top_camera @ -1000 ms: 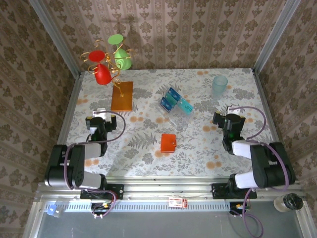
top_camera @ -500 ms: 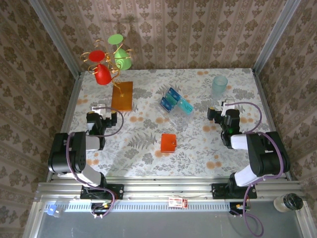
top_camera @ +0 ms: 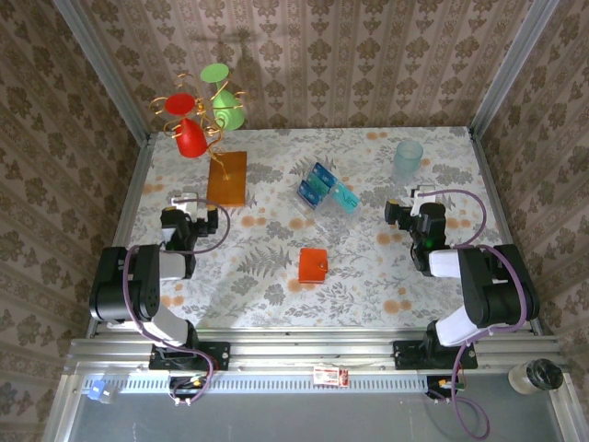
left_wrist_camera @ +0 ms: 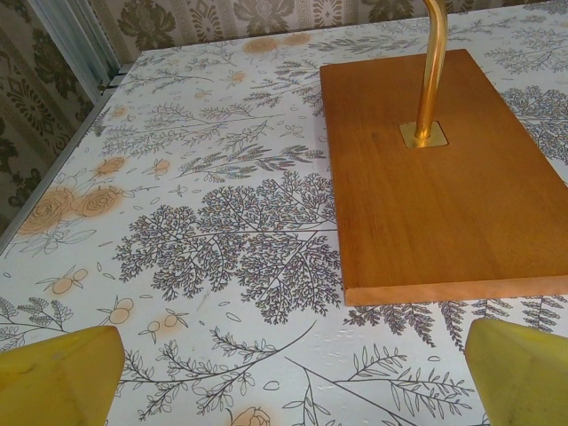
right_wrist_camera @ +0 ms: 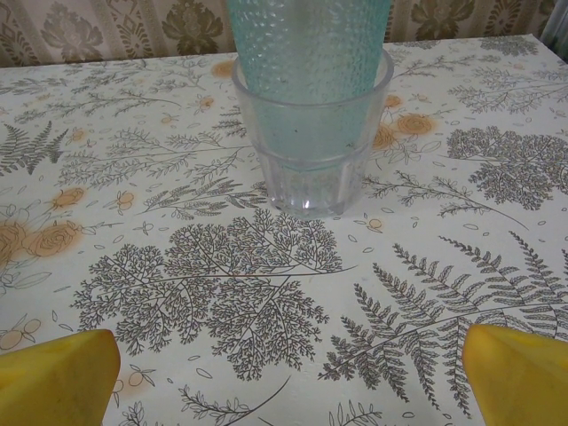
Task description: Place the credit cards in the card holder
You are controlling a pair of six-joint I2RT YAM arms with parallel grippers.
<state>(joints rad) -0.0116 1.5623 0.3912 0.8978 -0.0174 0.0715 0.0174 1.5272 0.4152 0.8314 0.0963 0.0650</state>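
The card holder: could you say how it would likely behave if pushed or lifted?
The card holder lies flat and thin, so it would probably slide on the table rather than tip or roll. It looks small, likely light. Its side tab suggests a fold that might flop open.

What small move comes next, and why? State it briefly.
Probably swing the right tool left toward the credit cards: it stands open, faces the cup, and the cards lie untouched, apart from the card holder.

Cup point(right_wrist_camera: 309, 115) top, gold stem point(left_wrist_camera: 432, 62) cropped
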